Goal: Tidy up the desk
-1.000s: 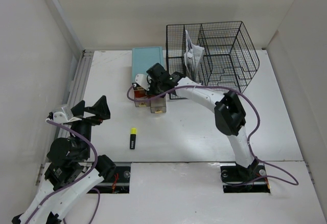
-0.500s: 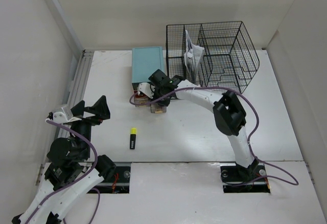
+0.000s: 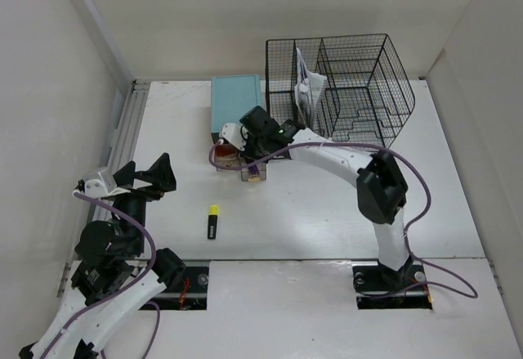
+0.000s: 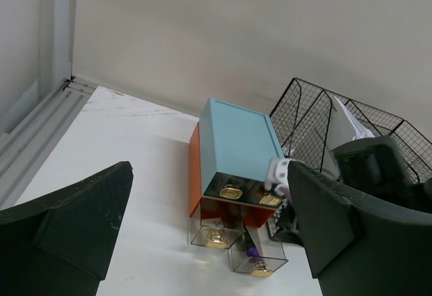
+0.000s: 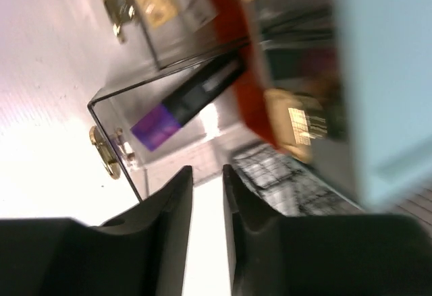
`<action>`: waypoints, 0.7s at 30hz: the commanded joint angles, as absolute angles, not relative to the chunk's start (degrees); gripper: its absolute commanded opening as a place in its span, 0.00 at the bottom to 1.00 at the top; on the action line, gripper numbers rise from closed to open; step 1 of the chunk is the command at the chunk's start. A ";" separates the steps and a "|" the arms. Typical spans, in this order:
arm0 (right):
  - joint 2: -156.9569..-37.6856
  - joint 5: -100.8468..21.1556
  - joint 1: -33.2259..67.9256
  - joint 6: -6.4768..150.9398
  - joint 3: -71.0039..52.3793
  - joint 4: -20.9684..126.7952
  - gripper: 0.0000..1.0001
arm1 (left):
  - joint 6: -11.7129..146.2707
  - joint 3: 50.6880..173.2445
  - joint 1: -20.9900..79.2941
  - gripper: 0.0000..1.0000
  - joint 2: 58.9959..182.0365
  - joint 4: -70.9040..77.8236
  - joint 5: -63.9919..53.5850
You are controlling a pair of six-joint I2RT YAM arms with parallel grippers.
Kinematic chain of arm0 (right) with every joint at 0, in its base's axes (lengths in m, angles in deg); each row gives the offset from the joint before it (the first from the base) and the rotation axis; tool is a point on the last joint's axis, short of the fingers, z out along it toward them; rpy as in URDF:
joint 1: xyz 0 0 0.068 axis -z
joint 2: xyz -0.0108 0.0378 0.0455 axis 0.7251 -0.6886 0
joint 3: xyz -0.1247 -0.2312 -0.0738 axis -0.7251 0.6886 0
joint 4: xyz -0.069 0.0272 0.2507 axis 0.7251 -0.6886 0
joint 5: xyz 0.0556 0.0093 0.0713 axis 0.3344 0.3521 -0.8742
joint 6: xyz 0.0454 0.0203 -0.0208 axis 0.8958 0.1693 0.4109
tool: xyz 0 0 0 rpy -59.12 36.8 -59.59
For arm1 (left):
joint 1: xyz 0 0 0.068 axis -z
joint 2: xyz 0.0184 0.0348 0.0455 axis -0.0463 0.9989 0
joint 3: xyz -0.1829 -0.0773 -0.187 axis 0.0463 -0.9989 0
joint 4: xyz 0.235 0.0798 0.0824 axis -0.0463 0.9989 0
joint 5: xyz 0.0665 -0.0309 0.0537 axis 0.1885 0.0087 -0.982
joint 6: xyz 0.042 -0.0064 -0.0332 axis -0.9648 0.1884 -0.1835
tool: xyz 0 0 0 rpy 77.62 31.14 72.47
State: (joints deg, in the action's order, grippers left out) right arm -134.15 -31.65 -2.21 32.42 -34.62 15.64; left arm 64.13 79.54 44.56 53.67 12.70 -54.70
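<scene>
The white desk (image 3: 310,212) carries a teal-topped orange drawer box (image 3: 237,104), which also shows in the left wrist view (image 4: 236,141). Its two lower clear drawers are pulled out. The right drawer (image 4: 260,259) holds a purple-capped black marker (image 5: 182,104). My right gripper (image 3: 249,148) hovers at that drawer beside the box. Its fingers (image 5: 175,201) stand a narrow gap apart with nothing between them. My left gripper (image 3: 147,177) is wide open and empty at the desk's left, facing the box (image 4: 209,174). A yellow-capped black marker (image 3: 212,222) lies loose on the desk.
A black wire mesh file rack (image 3: 343,89) with papers stands at the back right, touching the drawer box. A grey metal rail (image 3: 131,130) runs along the desk's left edge. White walls enclose the back and both sides.
My right gripper has shifted slightly at the pulled-out right drawer, and its elbow has swung right. The left arm and the yellow-capped marker have not moved.
</scene>
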 commanded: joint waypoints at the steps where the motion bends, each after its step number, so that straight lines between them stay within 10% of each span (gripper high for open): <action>1: -125.41 -29.83 -3.44 29.83 -32.83 26.16 0.31 | 64.14 79.26 44.58 1.00 53.37 10.57 -55.39; 11: -127.06 -73.59 -5.81 -7.16 -30.45 7.11 0.76 | 62.91 77.59 44.05 1.00 48.11 8.73 -58.72; 21: -140.41 -68.86 -13.81 -14.81 -41.06 5.26 0.72 | 62.38 76.80 44.05 1.00 47.57 7.23 -57.59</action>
State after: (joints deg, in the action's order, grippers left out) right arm -139.02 -66.66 -13.71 -8.84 -35.32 8.04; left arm 63.40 76.92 44.17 47.85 10.43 -57.85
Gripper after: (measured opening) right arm 0.725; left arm 0.997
